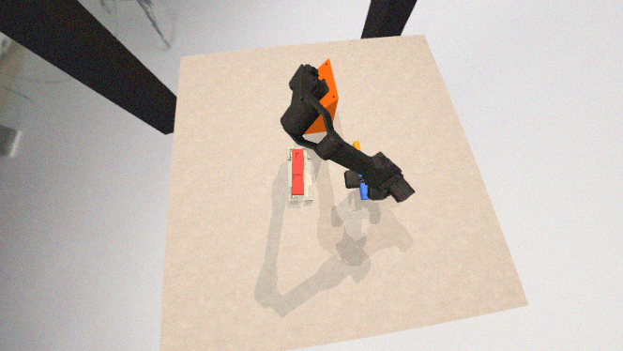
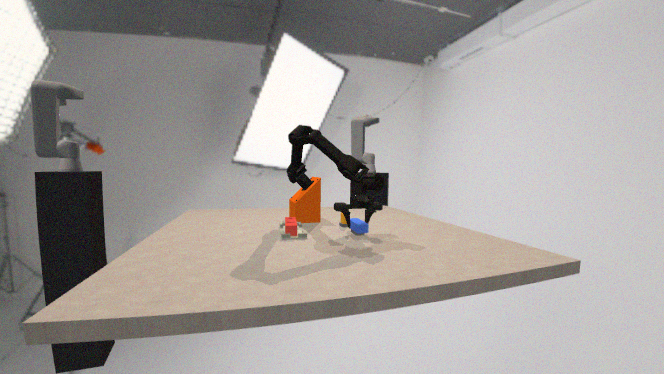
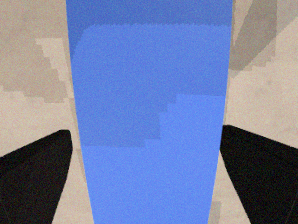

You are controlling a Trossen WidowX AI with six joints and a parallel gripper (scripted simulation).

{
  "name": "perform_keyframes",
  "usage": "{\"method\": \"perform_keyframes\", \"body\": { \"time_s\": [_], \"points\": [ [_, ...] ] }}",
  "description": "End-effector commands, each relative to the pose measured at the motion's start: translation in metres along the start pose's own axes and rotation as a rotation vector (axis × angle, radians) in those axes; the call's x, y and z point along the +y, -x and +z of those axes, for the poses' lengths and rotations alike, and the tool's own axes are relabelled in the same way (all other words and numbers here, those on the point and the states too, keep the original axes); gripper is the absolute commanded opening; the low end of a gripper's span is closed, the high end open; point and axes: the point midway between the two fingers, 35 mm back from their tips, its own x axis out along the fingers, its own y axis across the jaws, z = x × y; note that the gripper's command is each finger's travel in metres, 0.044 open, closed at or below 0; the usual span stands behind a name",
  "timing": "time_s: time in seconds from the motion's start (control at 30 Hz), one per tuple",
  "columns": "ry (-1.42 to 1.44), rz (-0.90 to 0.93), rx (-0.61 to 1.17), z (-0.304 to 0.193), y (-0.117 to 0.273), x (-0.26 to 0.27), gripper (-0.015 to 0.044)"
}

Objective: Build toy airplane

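The red fuselage (image 1: 297, 185) (image 2: 291, 228) lies lengthwise in the pale cradle (image 1: 308, 190) (image 2: 301, 236), with nothing on its top. The blue wing (image 1: 364, 192) (image 2: 359, 227) (image 3: 150, 65) lies to the right of the cradle, partly under the arm in the top view. My gripper (image 1: 365, 185) (image 2: 359, 223) (image 3: 145, 137) is open with its fingers on either side of the wing, part-way closed. A narrow gap shows at the left finger in the wrist view; the right fingertip is at the wing's edge. The yellow-orange tail fin (image 1: 357, 144) (image 2: 343, 218) stands behind the wing.
The orange arm base (image 1: 331, 94) (image 2: 307, 207) stands at the back of the table (image 1: 225, 235) (image 2: 175, 285), behind the cradle. The arm reaches over the space between the base and the wing, close to the tail fin.
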Motion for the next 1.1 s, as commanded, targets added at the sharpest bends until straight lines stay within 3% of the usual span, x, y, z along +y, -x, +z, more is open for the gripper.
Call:
{"method": "perform_keyframes", "body": {
  "time_s": [0.0, 0.3, 0.5, 1.07],
  "points": [
    [0.003, -0.004, -0.003, 0.0, -0.001, -0.001, 0.023],
    [0.003, -0.004, -0.003, 0.0, -0.001, -0.001, 0.015],
    [0.016, -0.002, -0.031, 0.004, 0.01, 0.002, 0.0],
    [0.015, 0.007, -0.034, 0.008, 0.055, 0.006, 0.0]
  ]
}}
